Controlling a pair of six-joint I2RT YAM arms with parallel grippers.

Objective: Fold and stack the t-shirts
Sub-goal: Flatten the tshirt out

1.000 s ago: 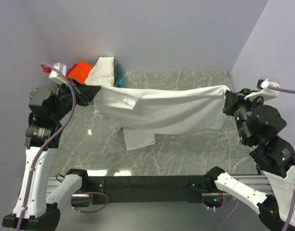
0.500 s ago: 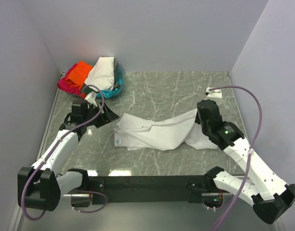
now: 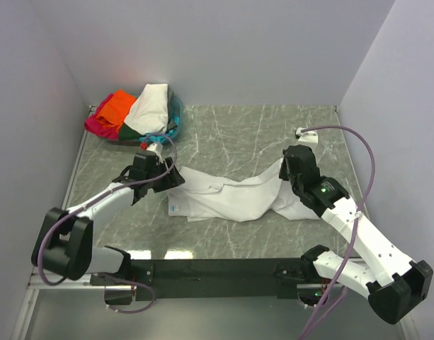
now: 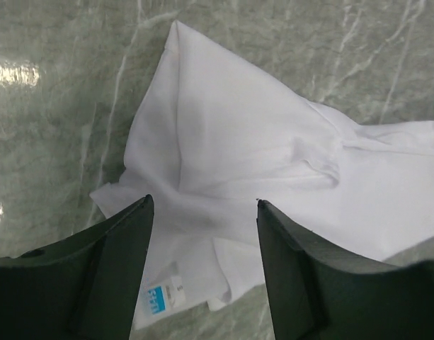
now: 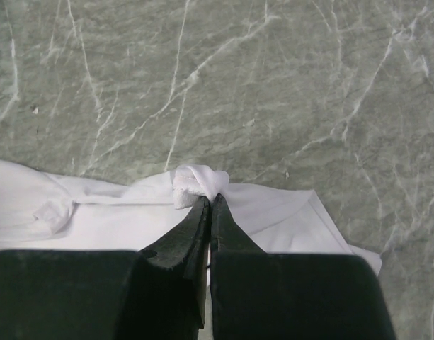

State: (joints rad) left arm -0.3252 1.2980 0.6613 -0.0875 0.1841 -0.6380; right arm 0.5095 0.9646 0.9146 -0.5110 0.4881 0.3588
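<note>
The plain white t-shirt (image 3: 231,197) lies crumpled across the middle of the marble table. My left gripper (image 3: 175,178) hovers low at the shirt's left end, open, with nothing between its fingers. In the left wrist view the left gripper (image 4: 204,202) frames the white cloth (image 4: 224,134) and a blue-and-white label (image 4: 158,299). My right gripper (image 3: 284,170) is at the shirt's right end. It is shut (image 5: 209,200) on a small bunched fold of the white t-shirt (image 5: 197,180), well above the tabletop.
At the back left corner sits a pile of other t-shirts: cream-white (image 3: 150,105), orange (image 3: 117,106), magenta-pink (image 3: 98,125), teal (image 3: 176,113) and dark green (image 3: 129,131). Walls close in the table on the left, back and right.
The white t-shirt, held stretched in the air between both grippers, has come down onto the table. The left gripper let go, opened, and slid right to the shirt's left end. The right still grips.
</note>
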